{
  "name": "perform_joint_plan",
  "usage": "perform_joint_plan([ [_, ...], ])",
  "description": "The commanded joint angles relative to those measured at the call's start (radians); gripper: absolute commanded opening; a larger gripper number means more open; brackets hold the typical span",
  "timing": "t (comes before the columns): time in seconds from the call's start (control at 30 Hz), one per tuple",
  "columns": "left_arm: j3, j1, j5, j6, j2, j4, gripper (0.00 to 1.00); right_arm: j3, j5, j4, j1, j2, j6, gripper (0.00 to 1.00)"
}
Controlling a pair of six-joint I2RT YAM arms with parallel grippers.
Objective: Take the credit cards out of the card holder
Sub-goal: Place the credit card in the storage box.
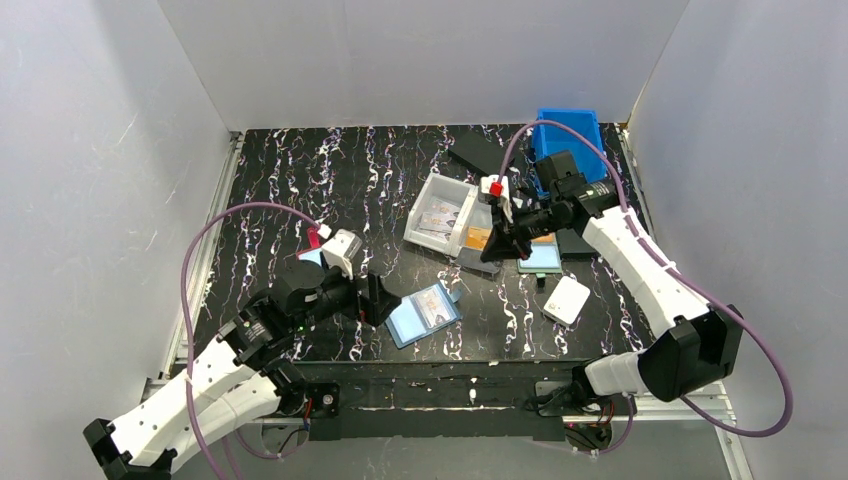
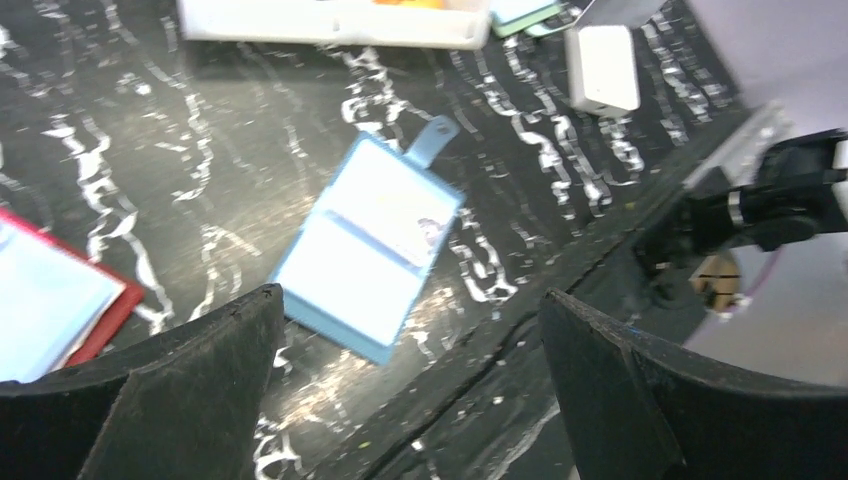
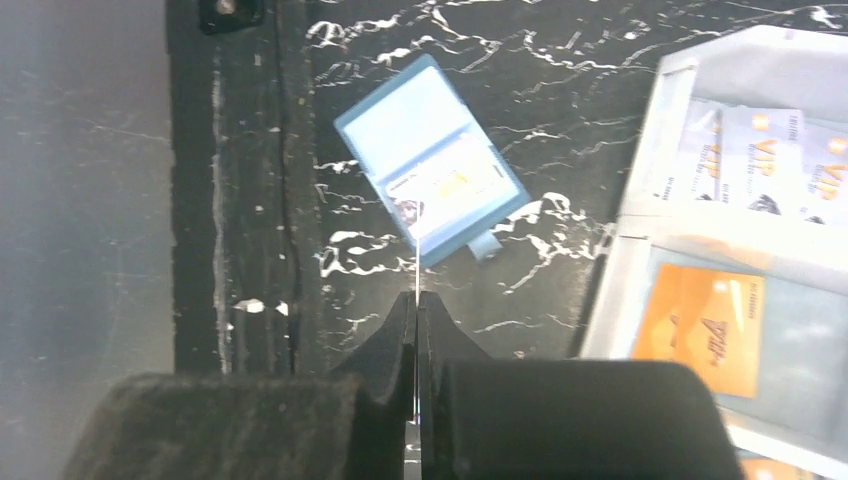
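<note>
The light-blue card holder [image 1: 423, 313] lies open and flat near the table's front edge; it also shows in the left wrist view [image 2: 370, 245] and the right wrist view [image 3: 430, 187]. One printed credit card [image 3: 445, 185] sits in its tab-side pocket. My left gripper [image 1: 385, 300] is open and empty, raised just left of the holder, with the holder ahead of its fingers [image 2: 180, 400]. My right gripper [image 1: 497, 248] is above the table by the clear tray and is shut on a thin card [image 3: 416, 265] seen edge-on.
A clear compartment tray [image 1: 440, 215] holds VIP cards [image 3: 740, 150] and an orange card [image 3: 700, 330]. A blue bin [image 1: 568, 135] stands at the back right. A white box [image 1: 566, 299] and a teal holder [image 1: 540, 255] lie right. A red-edged holder [image 2: 50, 300] lies left.
</note>
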Motion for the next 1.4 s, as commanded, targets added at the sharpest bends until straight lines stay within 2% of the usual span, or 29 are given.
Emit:
perform_joint_plan([
  [0.0,0.020,0.013,-0.154,0.130,-0.026,-0.138,0.98,0.096,0.099,0.033,-0.003,0.043,-0.032,0.01],
  [0.27,-0.016,0.015,-0.242,0.276,0.002,-0.072,0.98,0.252,0.178,-0.017,-0.004,0.149,-0.050,0.01],
  [0.6,0.024,0.014,-0.256,0.420,0.037,-0.134,0.98,0.367,0.261,0.023,-0.004,0.252,-0.052,0.01],
  [0.8,0.039,0.015,-0.308,0.431,0.105,-0.167,0.98,0.464,0.297,0.049,-0.003,0.337,-0.059,0.01],
  [1.23,0.025,0.019,-0.393,0.455,0.063,-0.167,0.98,0.590,0.216,0.120,0.009,0.557,0.036,0.01],
  [1.37,0.024,0.023,-0.397,0.460,0.075,-0.164,0.98,0.613,0.238,0.150,0.037,0.616,0.068,0.01],
])
